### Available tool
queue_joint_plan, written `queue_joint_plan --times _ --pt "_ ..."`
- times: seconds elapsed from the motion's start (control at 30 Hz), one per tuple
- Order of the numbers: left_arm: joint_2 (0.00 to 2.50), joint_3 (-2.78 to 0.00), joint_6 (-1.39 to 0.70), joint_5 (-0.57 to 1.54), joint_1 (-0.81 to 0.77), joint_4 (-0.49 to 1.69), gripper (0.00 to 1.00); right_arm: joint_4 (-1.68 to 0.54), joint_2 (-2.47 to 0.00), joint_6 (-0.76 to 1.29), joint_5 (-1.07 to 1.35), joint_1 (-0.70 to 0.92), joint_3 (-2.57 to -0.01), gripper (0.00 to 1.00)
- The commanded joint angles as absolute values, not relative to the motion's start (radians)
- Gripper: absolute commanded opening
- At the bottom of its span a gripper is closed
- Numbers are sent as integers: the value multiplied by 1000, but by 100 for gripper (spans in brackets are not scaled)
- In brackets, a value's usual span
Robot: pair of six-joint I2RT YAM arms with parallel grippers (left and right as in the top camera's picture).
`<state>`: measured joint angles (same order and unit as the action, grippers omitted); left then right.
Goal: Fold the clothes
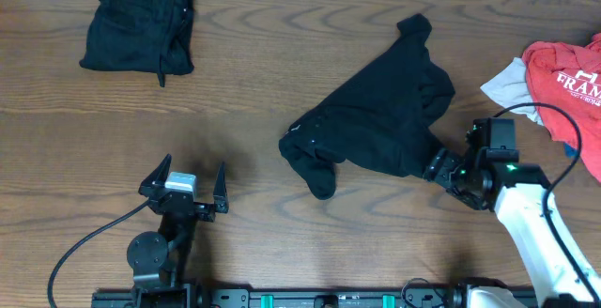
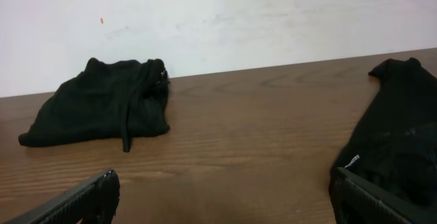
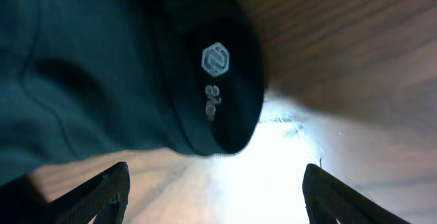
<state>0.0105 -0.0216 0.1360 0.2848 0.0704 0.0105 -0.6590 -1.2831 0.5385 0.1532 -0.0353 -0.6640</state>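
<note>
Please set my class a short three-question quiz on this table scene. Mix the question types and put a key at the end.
1. True or false: the left gripper is holding a garment.
2. Which garment lies closest to the right gripper? A) the folded black garment B) the crumpled black top C) the red tee
3. In the overhead view, how many black garments lie on the table?

Key
1. False. It is open over bare wood.
2. B. The hem with the logo lies just ahead of the open fingers, and the red tee is further off at the right edge.
3. Two.
</note>
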Motion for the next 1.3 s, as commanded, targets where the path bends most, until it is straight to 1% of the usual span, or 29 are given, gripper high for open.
queue_joint_plan --times 0.0,0.43,0.63,0.73,0.77,0.83,0.9,0.93,1.0,1.07,1.27 --pt "5 -4 153 294 73 45 98 -630 -1322 568 178 -42 -656 79" --pt "5 -4 153 295 73 45 98 -538 -1496 573 207 -42 -656 77" --pt "5 -4 153 295 73 45 98 -470 -1510 575 207 -42 -656 72" --pt "5 -4 153 294 73 45 98 -430 -1510 575 207 -42 -656 63" --pt "5 -4 153 294 73 45 98 -421 -1510 576 207 -42 -656 57" --pt "5 -4 153 294 73 45 98 -414 -1510 576 208 -42 -656 43" --pt "5 -4 153 294 73 45 98 -414 -1510 576 208 -42 -656 32" --pt "5 -4 153 294 73 45 98 -414 -1510 576 208 -42 -656 24" --pt "5 -4 153 294 73 45 98 -414 -1510 576 208 -42 -656 11" --pt "5 -4 153 294 73 45 98 -412 -1510 576 208 -42 -656 2" --pt "5 -4 153 295 73 45 98 -394 -1502 576 211 -42 -657 1"
